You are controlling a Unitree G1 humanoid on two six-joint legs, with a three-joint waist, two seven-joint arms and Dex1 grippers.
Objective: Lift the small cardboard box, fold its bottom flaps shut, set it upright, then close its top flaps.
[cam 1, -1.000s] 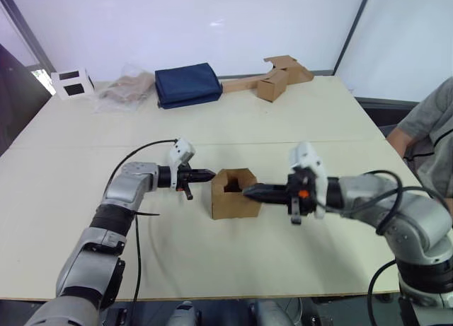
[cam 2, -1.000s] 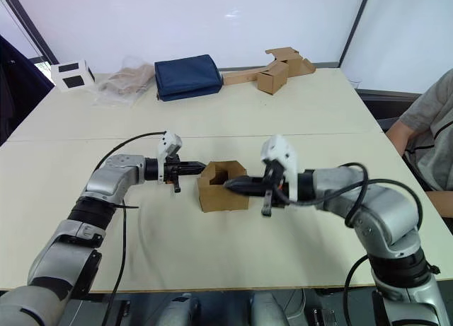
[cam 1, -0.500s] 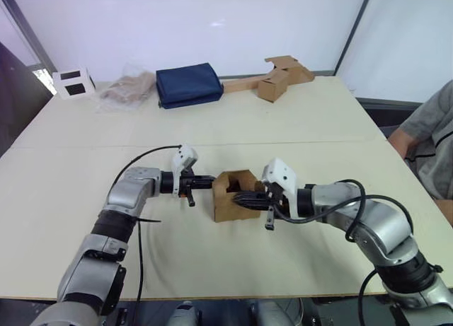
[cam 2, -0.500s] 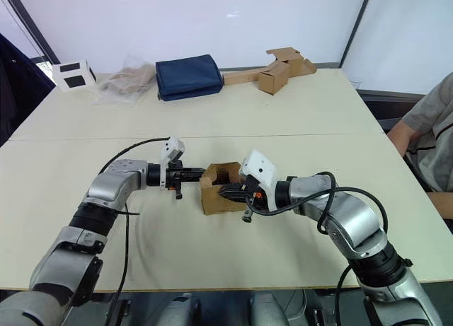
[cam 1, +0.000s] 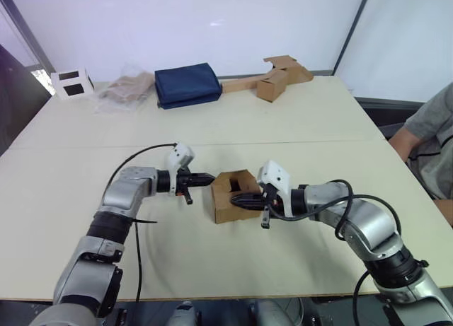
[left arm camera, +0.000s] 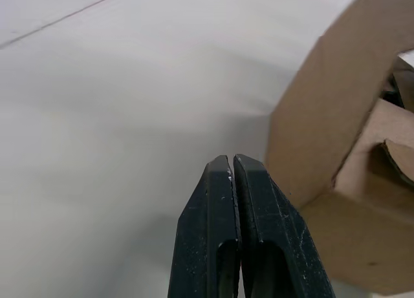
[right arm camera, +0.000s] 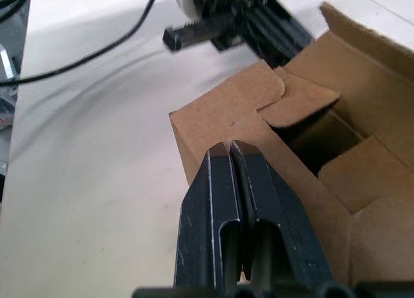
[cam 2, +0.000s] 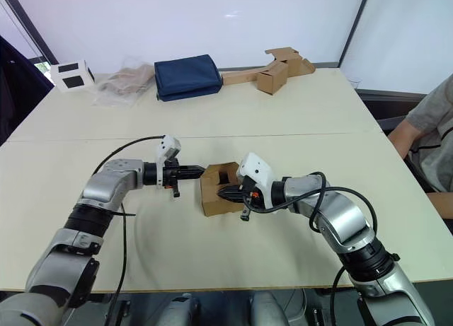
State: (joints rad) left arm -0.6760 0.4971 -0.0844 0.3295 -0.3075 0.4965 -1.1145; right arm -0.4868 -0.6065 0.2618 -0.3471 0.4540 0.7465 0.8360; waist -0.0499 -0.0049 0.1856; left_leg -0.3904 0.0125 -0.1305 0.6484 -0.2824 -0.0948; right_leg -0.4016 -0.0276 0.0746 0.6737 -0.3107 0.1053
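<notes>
The small cardboard box (cam 1: 228,207) stands on the table with its open end up. Its top flaps (right arm camera: 278,94) are partly folded in over the dark opening. My left gripper (cam 1: 207,177) is shut, its tip just beside the box's left wall (left arm camera: 326,110). From the right, my right gripper (cam 1: 238,199) is also shut with nothing in it. Its fingertips (right arm camera: 220,157) lie against the box's near top flap. The bottom flaps are hidden under the box.
Along the table's far edge lie a white box with black squares (cam 1: 71,83), a clear plastic bag (cam 1: 127,88), a folded navy cloth (cam 1: 187,84) and another brown box with long cardboard strips (cam 1: 274,77). A person's arm (cam 1: 430,124) is at the right edge.
My right arm has swung in toward the box, bringing its shut fingers from the right side onto the near top flap. The left gripper and the box have hardly moved.
</notes>
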